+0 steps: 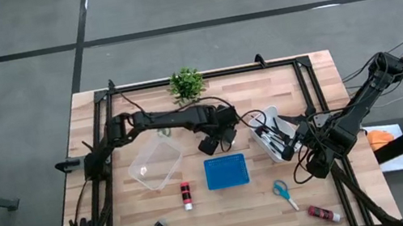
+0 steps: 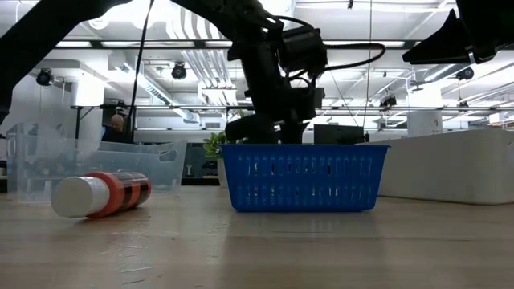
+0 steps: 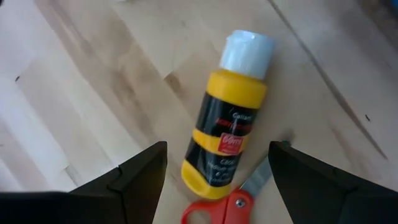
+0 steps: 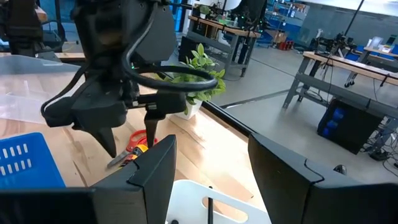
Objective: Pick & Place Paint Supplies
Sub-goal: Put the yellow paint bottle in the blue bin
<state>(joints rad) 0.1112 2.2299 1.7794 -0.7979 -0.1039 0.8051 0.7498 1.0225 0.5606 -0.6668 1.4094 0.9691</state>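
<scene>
wooden table (image 1: pixel 225 207) — blue basket (image 1: pixel 226 171), lit workshop

Green potted plant (image 1: pixel 186 83) top centre, blue basket (image 1: pixel 226 171) mid-frame, clear plastic tub (image 1: pixel 155 165) left of it, white bin (image 1: pixel 268 130) to the right.

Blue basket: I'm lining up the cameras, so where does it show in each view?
High view: blue basket in the middle of the table.
Low view: basket centre, close to the camera.
Left wrist view: just a sliver at the top right corner.
Right wrist view: basket cut off at the picture's edge.
Shared landmark: potted plant, also seen low and from the right wrist.
</scene>
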